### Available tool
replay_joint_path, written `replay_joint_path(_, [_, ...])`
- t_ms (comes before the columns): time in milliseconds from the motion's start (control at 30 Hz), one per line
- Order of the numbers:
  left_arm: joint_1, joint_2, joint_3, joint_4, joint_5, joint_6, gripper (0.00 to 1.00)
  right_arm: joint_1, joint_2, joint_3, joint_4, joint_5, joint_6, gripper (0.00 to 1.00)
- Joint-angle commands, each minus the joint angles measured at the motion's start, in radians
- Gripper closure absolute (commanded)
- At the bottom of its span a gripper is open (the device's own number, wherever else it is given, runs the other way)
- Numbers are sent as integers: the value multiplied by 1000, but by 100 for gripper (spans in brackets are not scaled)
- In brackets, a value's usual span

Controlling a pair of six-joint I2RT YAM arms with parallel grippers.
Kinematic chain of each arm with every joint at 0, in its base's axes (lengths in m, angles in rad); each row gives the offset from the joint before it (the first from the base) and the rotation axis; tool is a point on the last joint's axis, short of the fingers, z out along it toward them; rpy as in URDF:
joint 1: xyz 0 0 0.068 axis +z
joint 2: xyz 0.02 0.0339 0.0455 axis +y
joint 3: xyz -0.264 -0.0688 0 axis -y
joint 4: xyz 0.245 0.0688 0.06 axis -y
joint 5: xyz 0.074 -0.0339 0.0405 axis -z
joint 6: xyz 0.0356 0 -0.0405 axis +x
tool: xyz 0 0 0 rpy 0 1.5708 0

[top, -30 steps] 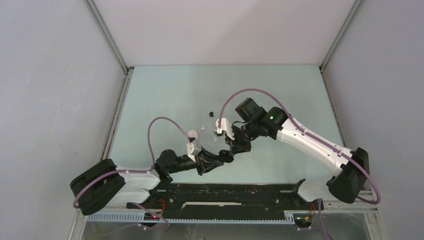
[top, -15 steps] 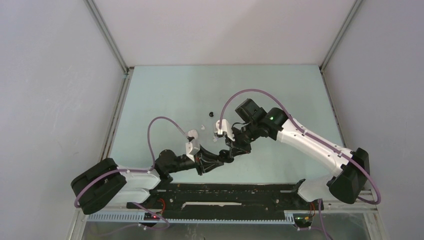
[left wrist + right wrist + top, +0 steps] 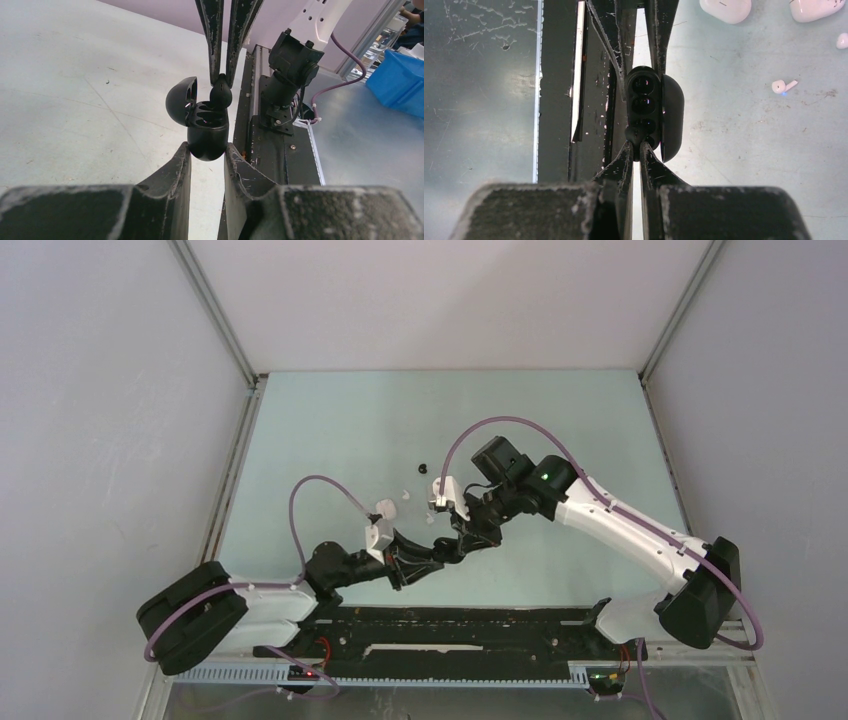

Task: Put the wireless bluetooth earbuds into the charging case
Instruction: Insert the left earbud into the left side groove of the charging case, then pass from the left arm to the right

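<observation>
Tabletop (image 3: 350, 420), black earbud (image 3: 220, 95) at case (image 3: 207, 137) (lid (image 3: 180, 100) open)

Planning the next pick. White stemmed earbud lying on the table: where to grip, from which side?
Probably the rounded head, from straight above. The white earbud lies flat on the table with nothing touching it, so fingers can close on the head's two sides, across the stem line. That leaves the stem free for insertion.

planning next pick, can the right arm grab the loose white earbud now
Probably not yet: the right tool is shut on a black earbud at the open black case in the left tool. The white earbud lies uncovered nearby.
</observation>
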Motion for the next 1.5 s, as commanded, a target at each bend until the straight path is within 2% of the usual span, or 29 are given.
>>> replay_joint_path(0, [3, -30, -11, 58, -19, -4, 100, -9, -20, -1, 58, -12, 51, 95])
replay_joint_path(267, [5, -28, -11, 61, -11, -4, 100, -16, -8, -2, 98, -14, 88, 95])
replay_joint_path(700, [20, -85, -42, 63, -69, -5, 100, -7, -3, -2, 72, -9, 64, 95])
replay_joint_path(1333, [22, -90, -40, 62, -57, -8, 100, 11, 36, 1, 135, -16, 113, 94])
replay_joint_path(1400, [22, -93, -42, 63, -61, -10, 100, 11, 37, 0, 134, -19, 114, 91])
replay_joint_path(1467, [23, -98, -44, 62, -65, -9, 100, 14, 37, 0, 127, -20, 112, 83])
